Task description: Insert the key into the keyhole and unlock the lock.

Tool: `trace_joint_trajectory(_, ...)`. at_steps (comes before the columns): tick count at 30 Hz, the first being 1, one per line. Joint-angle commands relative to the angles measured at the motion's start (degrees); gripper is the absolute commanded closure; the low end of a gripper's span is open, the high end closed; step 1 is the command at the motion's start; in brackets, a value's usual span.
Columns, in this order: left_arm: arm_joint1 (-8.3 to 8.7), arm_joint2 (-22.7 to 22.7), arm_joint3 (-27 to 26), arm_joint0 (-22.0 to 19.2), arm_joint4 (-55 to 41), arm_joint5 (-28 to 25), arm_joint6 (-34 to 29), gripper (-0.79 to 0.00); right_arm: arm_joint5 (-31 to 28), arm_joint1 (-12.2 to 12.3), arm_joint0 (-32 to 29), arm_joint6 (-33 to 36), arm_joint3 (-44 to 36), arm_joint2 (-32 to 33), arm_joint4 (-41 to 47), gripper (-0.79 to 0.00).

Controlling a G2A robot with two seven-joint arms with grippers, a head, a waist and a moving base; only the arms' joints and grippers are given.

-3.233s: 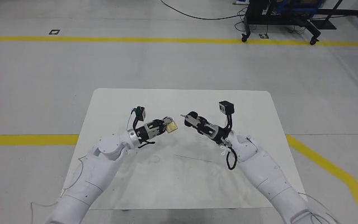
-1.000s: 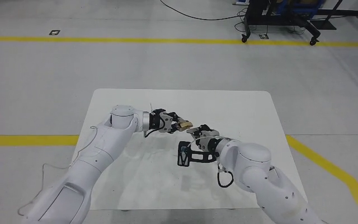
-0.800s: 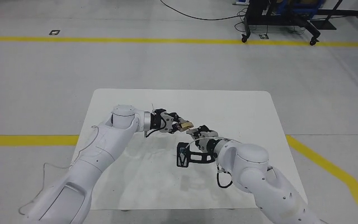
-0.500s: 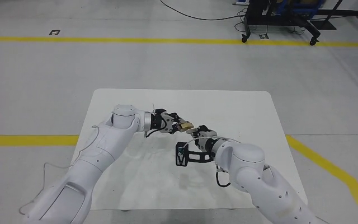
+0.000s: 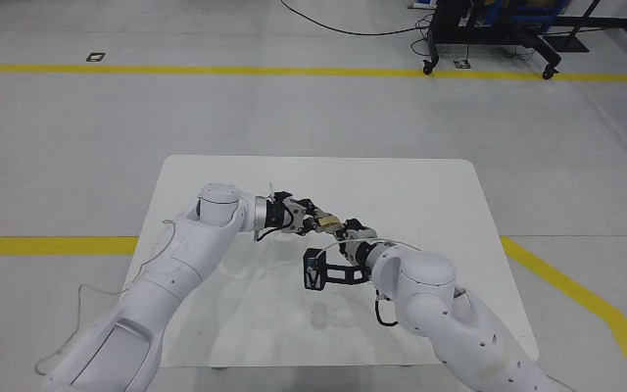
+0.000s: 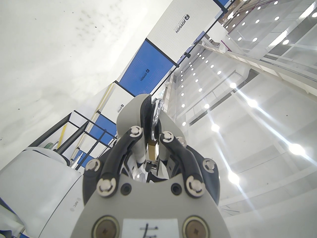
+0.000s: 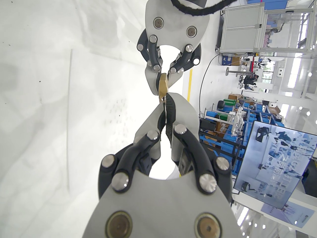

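A small brass lock (image 5: 328, 222) is held above the middle of the white table (image 5: 421, 196) by my left gripper (image 5: 315, 221), which is shut on it. My right gripper (image 5: 343, 232) faces it tip to tip, shut on the thin silver key (image 7: 163, 110). In the right wrist view the key's tip touches the end of the lock (image 7: 163, 83), which sits between the left gripper's (image 7: 162, 87) fingers. How deep the key sits is hidden. In the left wrist view brass (image 6: 152, 149) shows between the closed fingers of the left gripper (image 6: 152, 104).
The right wrist's black camera bracket (image 5: 315, 271) hangs over the table just in front of the grippers. Bare white tabletop lies all around them. Yellow floor lines (image 5: 294, 70) and a black cart (image 5: 490, 34) are far behind the table.
3.2 s ago the grippers were apart; now they meet tip to tip. Over the last second the right wrist has turned, its camera bracket swinging left, with the key staying at the lock.
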Motion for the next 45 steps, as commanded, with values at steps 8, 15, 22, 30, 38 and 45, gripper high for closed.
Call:
trace_joint_trajectory(8,-0.14,-0.46,0.61,-0.09,-0.24,-0.02,-0.19,0.0,-0.36,-0.19,-0.28,0.7,-1.0,0.55,-0.21,0.0)
trace_joint_trajectory(15,-0.19,-0.65,0.67,-0.05,0.03,0.05,-0.35,0.0,-0.68,-0.37,-0.31,0.65,-0.3,0.69,-0.29,0.0)
trace_joint_trajectory(22,-0.23,-0.84,0.6,-0.01,0.41,0.16,-0.23,0.0,-0.87,-0.72,0.27,1.14,0.17,-0.18,-1.16,0.0)
trace_joint_trajectory(30,-0.22,-1.15,0.18,0.32,0.65,0.18,-0.11,0.0,-0.82,-1.19,0.76,1.49,0.85,-0.79,-0.77,0.0)
trace_joint_trajectory(38,-0.22,-1.31,-0.32,0.55,1.12,0.49,0.24,0.0,-0.24,-1.71,1.13,4.17,1.4,-1.78,-2.2,0.0)
trace_joint_trajectory(45,-0.2,-1.47,-0.59,0.69,1.41,0.66,0.07,0.0,0.0,-2.35,1.83,5.95,2.02,-2.86,-2.41,0.0)
